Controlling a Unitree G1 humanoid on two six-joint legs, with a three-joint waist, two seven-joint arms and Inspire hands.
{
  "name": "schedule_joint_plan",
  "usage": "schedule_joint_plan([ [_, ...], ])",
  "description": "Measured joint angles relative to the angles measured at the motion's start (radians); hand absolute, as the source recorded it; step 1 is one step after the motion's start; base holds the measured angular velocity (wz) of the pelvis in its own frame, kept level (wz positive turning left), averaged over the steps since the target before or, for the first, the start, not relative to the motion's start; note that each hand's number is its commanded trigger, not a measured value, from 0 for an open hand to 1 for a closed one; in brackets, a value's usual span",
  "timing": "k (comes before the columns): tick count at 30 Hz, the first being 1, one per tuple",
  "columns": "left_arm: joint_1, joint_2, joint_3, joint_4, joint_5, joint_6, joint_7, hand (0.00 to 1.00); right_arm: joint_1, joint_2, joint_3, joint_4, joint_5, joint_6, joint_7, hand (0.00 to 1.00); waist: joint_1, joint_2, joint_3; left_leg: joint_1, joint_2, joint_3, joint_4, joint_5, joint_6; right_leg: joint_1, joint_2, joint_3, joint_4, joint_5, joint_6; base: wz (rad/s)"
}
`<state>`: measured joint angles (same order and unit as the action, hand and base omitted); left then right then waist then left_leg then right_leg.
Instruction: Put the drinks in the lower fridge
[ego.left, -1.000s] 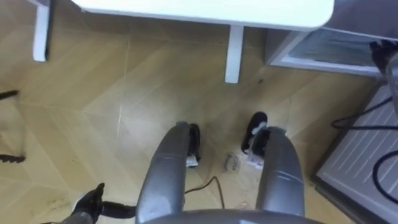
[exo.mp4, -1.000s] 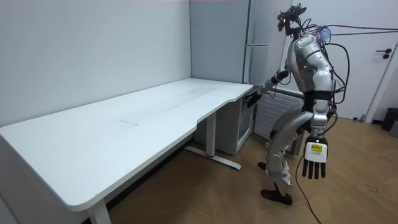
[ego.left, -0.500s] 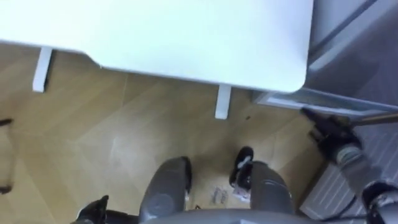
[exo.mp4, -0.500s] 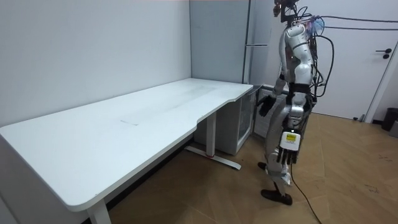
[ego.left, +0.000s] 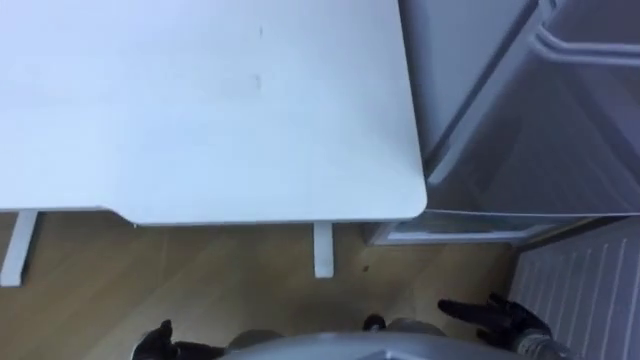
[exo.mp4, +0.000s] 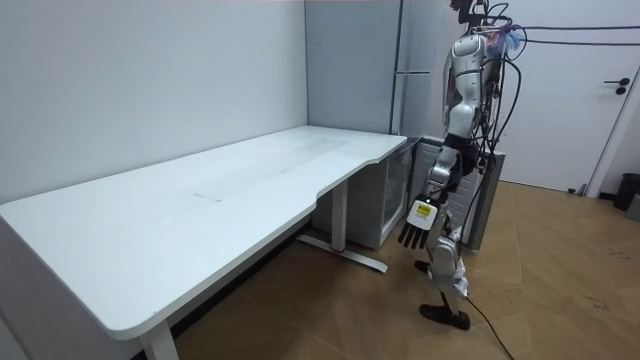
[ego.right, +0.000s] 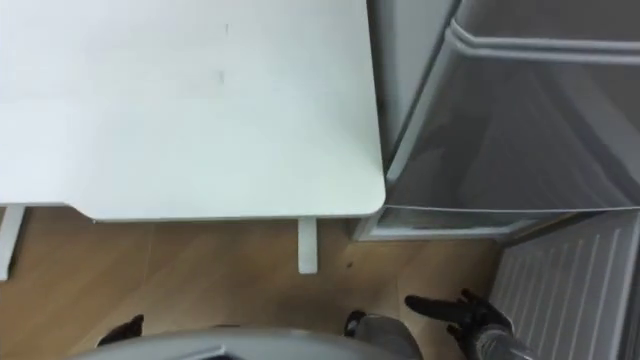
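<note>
My left hand (ego.left: 155, 343) is hanging at the lower left, its fingers straight and relaxed, holding nothing. The flat white rectangular counter (ego.left: 200, 100) is stretching across the upper left. My right hand (ego.left: 492, 318) is hovering at the lower right, fingers spread and empty, below the tall grey metal fridge (ego.left: 520, 120) at the upper right.

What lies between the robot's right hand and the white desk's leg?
Bare wooden floor, in the left eye view, separates the right hand from the desk leg.
</note>
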<state>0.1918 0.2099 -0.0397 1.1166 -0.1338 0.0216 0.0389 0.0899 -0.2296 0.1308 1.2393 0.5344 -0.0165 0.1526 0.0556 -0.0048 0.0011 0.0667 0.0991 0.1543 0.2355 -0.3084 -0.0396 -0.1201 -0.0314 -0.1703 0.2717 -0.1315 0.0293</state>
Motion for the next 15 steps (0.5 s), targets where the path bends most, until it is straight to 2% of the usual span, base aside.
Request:
schedule_joint_plan([
  [4, 0.000, -0.004, 0.018, 0.001, 0.042, 0.020, 0.002, 0.00, 0.008, 0.006, -0.019, 0.002, -0.060, 0.018, -0.010, 0.00, -0.008, -0.001, 0.0017, 0.021, 0.001, -0.003, -0.009, 0.000, 0.000, 0.025, 0.004, 0.000, -0.019, 0.002, 0.004, 0.01],
  [11, 0.015, -0.013, 0.037, 0.000, 0.107, 0.022, 0.037, 0.00, 0.001, 0.023, -0.056, -0.010, -0.119, 0.018, -0.036, 0.00, -0.023, -0.004, 0.0036, 0.052, 0.004, -0.001, -0.031, 0.000, 0.001, 0.053, 0.011, 0.001, -0.034, 0.005, 0.006, -0.01],
  [15, 0.024, -0.012, 0.074, 0.000, 0.173, 0.020, 0.048, 0.00, 0.004, 0.021, -0.099, -0.046, -0.169, 0.020, -0.071, 0.00, -0.026, -0.014, 0.0091, 0.067, 0.008, 0.012, -0.038, 0.001, 0.000, 0.057, 0.016, 0.011, -0.030, 0.005, 0.005, -0.09],
])
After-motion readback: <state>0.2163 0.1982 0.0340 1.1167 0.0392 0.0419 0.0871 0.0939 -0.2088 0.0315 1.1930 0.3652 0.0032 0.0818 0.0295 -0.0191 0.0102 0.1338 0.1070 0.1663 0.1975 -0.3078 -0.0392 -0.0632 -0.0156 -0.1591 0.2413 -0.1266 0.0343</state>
